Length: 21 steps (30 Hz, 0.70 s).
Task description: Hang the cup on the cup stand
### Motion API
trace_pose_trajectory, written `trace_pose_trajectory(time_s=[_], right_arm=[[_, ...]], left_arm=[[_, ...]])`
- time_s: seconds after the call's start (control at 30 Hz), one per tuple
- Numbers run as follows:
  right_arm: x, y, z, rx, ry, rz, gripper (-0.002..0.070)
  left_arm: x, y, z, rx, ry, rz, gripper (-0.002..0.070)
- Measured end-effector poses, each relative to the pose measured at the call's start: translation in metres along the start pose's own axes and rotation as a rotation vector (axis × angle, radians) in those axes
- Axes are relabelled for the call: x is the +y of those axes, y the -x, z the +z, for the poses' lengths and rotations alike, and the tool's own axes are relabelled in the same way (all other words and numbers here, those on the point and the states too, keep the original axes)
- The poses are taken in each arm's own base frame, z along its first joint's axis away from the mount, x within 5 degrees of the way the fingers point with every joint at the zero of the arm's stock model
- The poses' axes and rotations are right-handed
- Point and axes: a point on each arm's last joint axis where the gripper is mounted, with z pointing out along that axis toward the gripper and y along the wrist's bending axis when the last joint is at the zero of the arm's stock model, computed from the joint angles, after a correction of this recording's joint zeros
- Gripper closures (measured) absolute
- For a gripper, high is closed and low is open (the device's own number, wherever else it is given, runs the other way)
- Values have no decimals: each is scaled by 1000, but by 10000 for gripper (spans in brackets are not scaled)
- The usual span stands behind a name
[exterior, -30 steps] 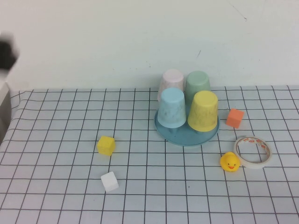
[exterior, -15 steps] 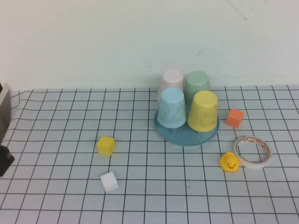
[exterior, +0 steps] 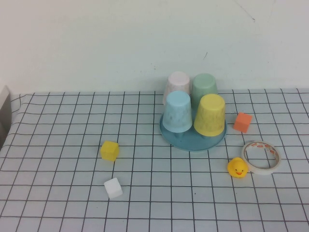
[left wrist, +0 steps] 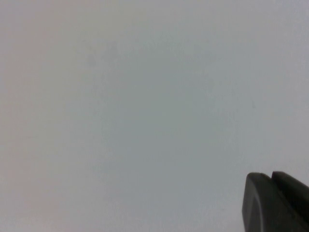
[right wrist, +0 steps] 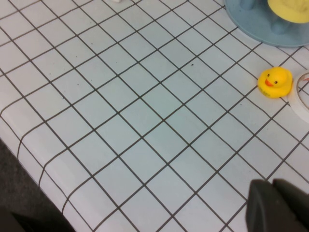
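A: Cup [exterior: 210, 115] first: we see the yellow one upside down on the cup stand [exterior: 192, 142], at the stand's near right, touching the light blue cup [exterior: 177, 111] beside it. Behind them on the same stand sit a pale pink cup [exterior: 177, 82] and a pale green cup [exterior: 204, 85].

B: And around the stand?

A: Right of it, an orange block [exterior: 243, 122] lies near its rim. Nearer us from the stand's right side, a white tape roll [exterior: 261, 157] lies flat with a yellow duck [exterior: 237, 167] touching its left edge. Left of the stand we have open gridded worktop [exterior: 58, 130], broken only by a yellow block [exterior: 109, 150] and a white block [exterior: 113, 187], both well apart from it.

B: The tools?

A: Neither shows from above. The left tool [left wrist: 277, 203] is clenched on nothing, facing a blank pale surface. The right tool [right wrist: 277, 208] is clenched too, empty, above the worktop's near edge, well short of the stand, with bare grid between.
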Motion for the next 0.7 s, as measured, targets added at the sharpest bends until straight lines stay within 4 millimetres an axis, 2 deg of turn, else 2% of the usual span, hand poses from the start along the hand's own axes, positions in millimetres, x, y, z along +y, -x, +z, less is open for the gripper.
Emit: trace_pose_trajectory(time_s=[0.1,0.2,0.47,0.57,0.7], right_arm=[[0,0,0,0,0,0,676],[0,0,0,0,0,0,676],[0,0,0,0,0,0,676],[0,0,0,0,0,0,676],[0,0,0,0,0,0,676]], left_arm=[[5,-14,-16,-32,37,9,675],[8,-41,-33,-42,93,25,675],[12,-97,-48,19,210,47,675],[11,-104,-47,34,211,50,675],[10,-104,-47,29,198,35,675]])
